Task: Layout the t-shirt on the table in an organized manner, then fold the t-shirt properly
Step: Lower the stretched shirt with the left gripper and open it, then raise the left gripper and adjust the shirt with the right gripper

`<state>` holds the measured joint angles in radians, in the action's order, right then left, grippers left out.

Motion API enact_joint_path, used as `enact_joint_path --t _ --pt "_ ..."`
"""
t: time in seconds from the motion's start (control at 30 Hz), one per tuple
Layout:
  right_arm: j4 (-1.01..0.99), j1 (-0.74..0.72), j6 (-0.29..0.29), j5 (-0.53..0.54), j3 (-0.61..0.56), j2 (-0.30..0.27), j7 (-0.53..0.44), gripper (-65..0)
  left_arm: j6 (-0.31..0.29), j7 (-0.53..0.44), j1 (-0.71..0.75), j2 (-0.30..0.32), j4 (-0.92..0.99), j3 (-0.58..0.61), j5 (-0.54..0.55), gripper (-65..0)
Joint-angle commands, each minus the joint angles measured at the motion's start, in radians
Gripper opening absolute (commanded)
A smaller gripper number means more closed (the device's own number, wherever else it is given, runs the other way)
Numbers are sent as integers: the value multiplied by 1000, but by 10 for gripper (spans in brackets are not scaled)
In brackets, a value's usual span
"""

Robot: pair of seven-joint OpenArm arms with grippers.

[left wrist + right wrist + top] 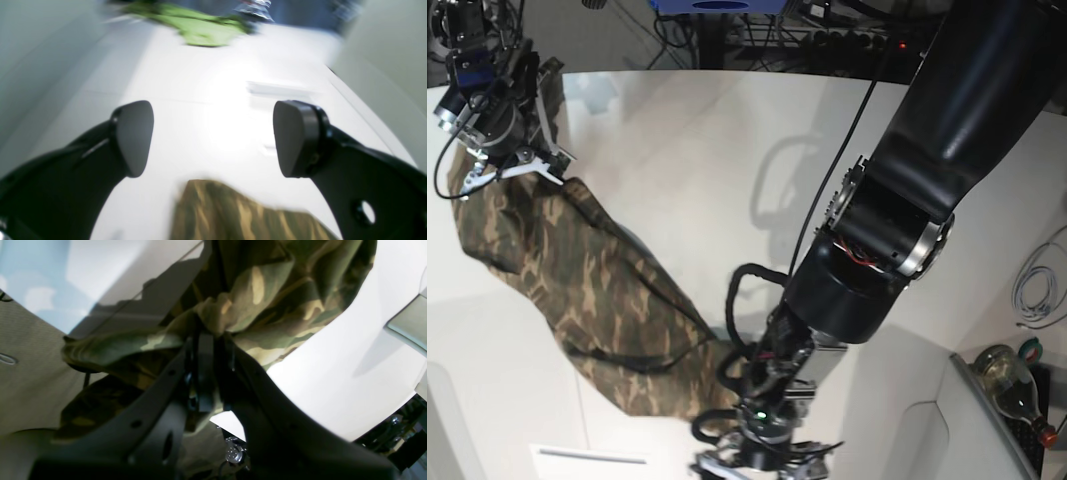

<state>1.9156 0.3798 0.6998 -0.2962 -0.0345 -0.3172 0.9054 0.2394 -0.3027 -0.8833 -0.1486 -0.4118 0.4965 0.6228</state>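
left gripper: the black two-fingered left gripper (213,138) hangs over the table with its jaws spread wide, nothing between the dark oval pads (133,136); in the base view it sits at the bottom edge (762,462).
t-shirt, near end: one edge of the soft camouflage cloth t-shirt in brown, tan and dark green (597,300) lies just below the parted jaws (233,213), flat on the surface.
table: the large smooth white table top (727,150) carries the garment, which runs diagonally from the near end toward the far left corner.
t-shirt, far end: bunched and lifted off the table, drawn up into folds (267,300).
right gripper: the black right gripper (211,340) is clamped tight on that gathered cloth; seen at top left in the base view (502,140).
background: a blurred bright green cloth (200,28) lies at the table's near end.
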Motion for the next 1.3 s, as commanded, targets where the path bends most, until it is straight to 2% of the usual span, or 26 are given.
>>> enact_joint_path --t 0.0,0.17,0.23,0.33,0.43,0.47,0.53,0.6,0.67,0.7,0.77,0.87,1.0,1.13,1.27 --pt "14 -9 -2 -13 6 0 -2 -648 2 -28 -24 -7 -25 -31 -5 -118" --pt "14 -11 -2 -14 109 77 -2 -641 2 -19 82 37 -164 1 -7 -120" --pt "15 -11 -2 -14 146 92 -2 -609 2 0 155 90 -247 29 -7 -122" --pt "20 11 -2 -14 160 91 -1 -434 2 89 280 166 -398 34 -1 -123" --pt "55 43 -2 -14 158 91 -2 -209 5 152 424 289 -580 34 1 -123" --pt "71 51 -2 -14 158 92 -7 -183 5 155 470 327 -631 32 1 -123" --pt "98 55 -2 -14 153 94 -10 -200 5 165 577 416 -740 0 1 -125" --pt "103 29 -2 -13 126 109 -32 -254 4 165 701 484 -830 -68 1 -127" --pt "98 -9 -2 -22 80 140 -56 -309 2 165 823 530 -882 -155 2 -135" --pt "97 -28 -2 -34 51 152 -64 -336 2 165 879 541 -904 -201 2 -166" --pt "78 -77 -2 -59 -34 181 -65 -369 1 165 982 542 -935 -296 2 -272" --pt "-14 -169 -2 -76 -124 217 -65 -372 -1 165 1084 542 -955 -390 -4 -453" --pt "-202 -301 -2 -76 -141 264 -67 -377 -1 165 1163 542 -979 -445 -4 -650" --pt "-357 -390 -2 -73 -141 273 -72 -377 -1 165 1211 542 -1008 -483 -5 -650" --pt "-469 -430 -2 -73 -140 273 -145 -377 -1 165 1217 542 -1008 -483 -5 -650"
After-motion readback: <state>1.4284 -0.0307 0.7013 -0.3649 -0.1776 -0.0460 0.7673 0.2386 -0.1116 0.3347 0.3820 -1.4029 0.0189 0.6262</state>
